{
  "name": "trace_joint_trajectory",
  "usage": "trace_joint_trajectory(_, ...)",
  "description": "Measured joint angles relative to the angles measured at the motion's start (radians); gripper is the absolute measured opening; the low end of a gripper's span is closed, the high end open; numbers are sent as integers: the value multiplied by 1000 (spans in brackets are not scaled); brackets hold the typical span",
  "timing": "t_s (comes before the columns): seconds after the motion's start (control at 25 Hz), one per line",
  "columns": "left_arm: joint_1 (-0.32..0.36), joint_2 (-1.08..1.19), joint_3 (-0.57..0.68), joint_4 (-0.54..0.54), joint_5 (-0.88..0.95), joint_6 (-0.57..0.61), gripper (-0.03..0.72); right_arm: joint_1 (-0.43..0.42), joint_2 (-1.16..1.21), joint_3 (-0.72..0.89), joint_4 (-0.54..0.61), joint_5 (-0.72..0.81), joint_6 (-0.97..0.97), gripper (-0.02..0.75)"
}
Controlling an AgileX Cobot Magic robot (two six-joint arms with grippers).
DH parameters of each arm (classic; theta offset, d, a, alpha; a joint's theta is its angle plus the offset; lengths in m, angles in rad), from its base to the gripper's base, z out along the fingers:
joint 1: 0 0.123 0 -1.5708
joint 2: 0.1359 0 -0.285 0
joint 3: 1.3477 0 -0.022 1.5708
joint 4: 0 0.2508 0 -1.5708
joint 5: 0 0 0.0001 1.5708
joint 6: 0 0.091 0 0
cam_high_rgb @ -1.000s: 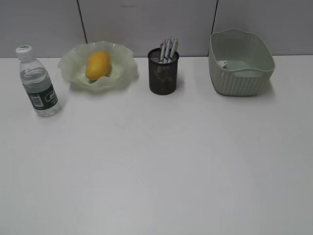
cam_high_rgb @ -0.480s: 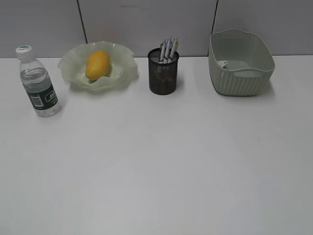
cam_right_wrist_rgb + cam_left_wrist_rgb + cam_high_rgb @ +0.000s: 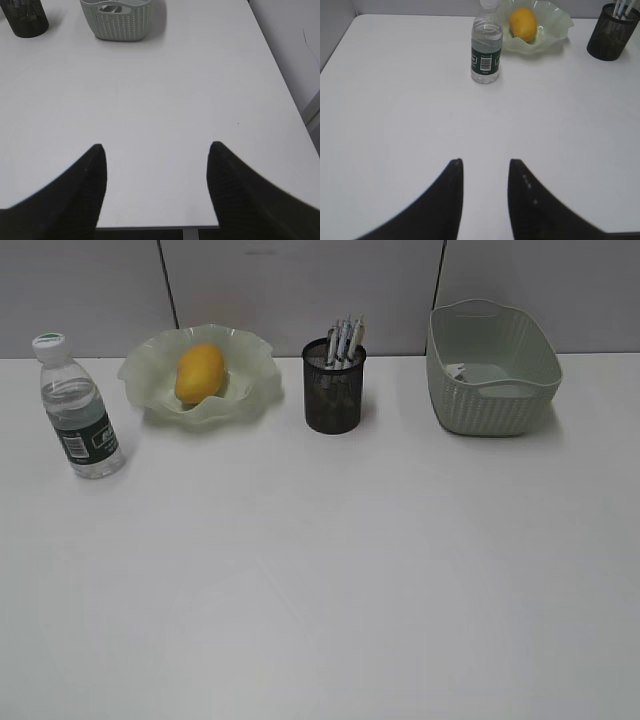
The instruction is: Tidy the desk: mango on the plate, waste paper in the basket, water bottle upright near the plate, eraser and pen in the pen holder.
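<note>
The mango [image 3: 199,372] lies in the ruffled green glass plate [image 3: 255,390] at the back left; both also show in the left wrist view, the mango [image 3: 523,24] in the plate [image 3: 555,35]. The water bottle [image 3: 80,415] stands upright left of the plate, also in the left wrist view [image 3: 486,47]. The black mesh pen holder [image 3: 334,390] holds several pens [image 3: 345,340]. The basket [image 3: 490,370] stands at the back right with a scrap of waste paper [image 3: 460,370] inside. My left gripper [image 3: 485,162] is partly closed and empty over bare desk. My right gripper [image 3: 156,146] is open and empty near the desk's front edge. No eraser shows.
The white desk [image 3: 320,580] stretches bare in front of the objects. In the right wrist view the basket [image 3: 122,22] and pen holder [image 3: 24,19] stand far ahead, and the desk's right edge [image 3: 280,75] and front edge [image 3: 160,227] show. A grey wall runs behind.
</note>
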Motion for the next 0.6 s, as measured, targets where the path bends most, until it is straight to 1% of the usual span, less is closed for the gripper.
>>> trace_joint_trajectory(0.6,0,0,0,0,0,0,239,0,0,0,0,0,0,502)
